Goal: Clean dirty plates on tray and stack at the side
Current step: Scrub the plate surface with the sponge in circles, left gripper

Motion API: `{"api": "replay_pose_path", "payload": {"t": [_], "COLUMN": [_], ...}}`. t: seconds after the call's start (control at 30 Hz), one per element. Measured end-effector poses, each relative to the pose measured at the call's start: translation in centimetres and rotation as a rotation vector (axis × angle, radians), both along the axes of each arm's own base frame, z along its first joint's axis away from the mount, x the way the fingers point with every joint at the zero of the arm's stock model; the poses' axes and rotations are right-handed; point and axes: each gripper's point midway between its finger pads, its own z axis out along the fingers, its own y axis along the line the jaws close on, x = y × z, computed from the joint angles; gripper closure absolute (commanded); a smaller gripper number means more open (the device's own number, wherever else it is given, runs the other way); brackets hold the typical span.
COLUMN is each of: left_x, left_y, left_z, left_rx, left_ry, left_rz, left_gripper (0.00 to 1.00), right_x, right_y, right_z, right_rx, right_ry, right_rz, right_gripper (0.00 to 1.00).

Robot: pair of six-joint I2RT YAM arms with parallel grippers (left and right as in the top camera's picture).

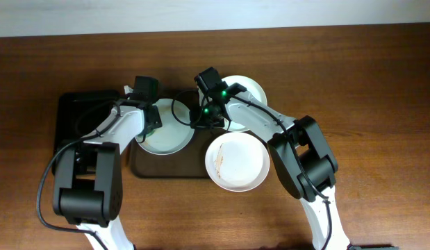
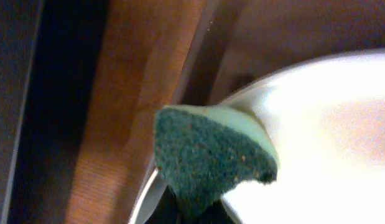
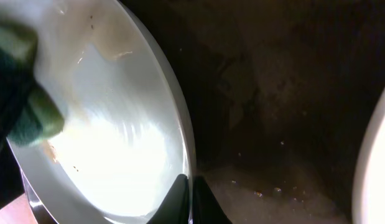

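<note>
The left gripper [image 1: 151,123] pinches a green sponge [image 2: 211,155] against the nine-o'clock edge of the pale plate [image 1: 167,135] on the tray [image 1: 159,167], placed to scrub. The right gripper [image 3: 191,200] seems pressed onto that plate's three-o'clock rim, likely steadying it. Of the other plates, an upper white plate [image 1: 248,89] sits at the tray's one o'clock and a smeared white plate [image 1: 237,163] at four.

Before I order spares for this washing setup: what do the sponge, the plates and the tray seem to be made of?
Sponge: soft pale-green foam backed with a dark green, coarse fibrous scouring layer.
Plates: glossy and smooth, with strong glare; likely glazed ceramic, though melamine would look alike.
Tray: dark brown, dull finish, probably plastic; the pictures leave it open.
</note>
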Motion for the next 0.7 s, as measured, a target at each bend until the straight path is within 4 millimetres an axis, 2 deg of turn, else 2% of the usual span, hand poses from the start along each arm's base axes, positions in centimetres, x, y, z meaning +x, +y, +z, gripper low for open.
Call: {"api": "replay_pose_path", "payload": {"t": [0.2,0.27,0.33,0.47,0.6,0.7], "left_x": [-0.2,1.0,1.9,1.6,1.8,2.5], "left_y": [-0.7,-2.1,-4.6,-8.8,-11.0,-11.7], "left_z": [-0.1,0.0,0.0,0.1,0.1,0.2], "left_rx": [-0.087,-0.168,-0.289,-0.51,-0.636,-0.668], "left_ry": [0.038,-0.006,-0.048,-0.052,-0.09,-0.136], "left_rz": [-0.105,-0.166,-0.254,-0.371,-0.433,-0.462], "left_gripper": [1.0,0.99,1.0,0.99,0.99,0.99], "right_x": [0.0,0.0,0.0,0.0,-0.1,-0.1], "right_y": [0.0,0.0,0.0,0.0,0.0,0.0], "right_z": [0.0,0.0,0.0,0.0,0.0,0.0], "right_rx": [0.0,0.0,0.0,-0.001,-0.002,-0.002], "right_ry": [0.001,0.0,0.0,0.001,0.002,0.002], "right_rz": [0.0,0.0,0.0,0.0,0.001,0.0], "right_gripper": [0.96,0.96,0.96,0.96,0.96,0.96]}}
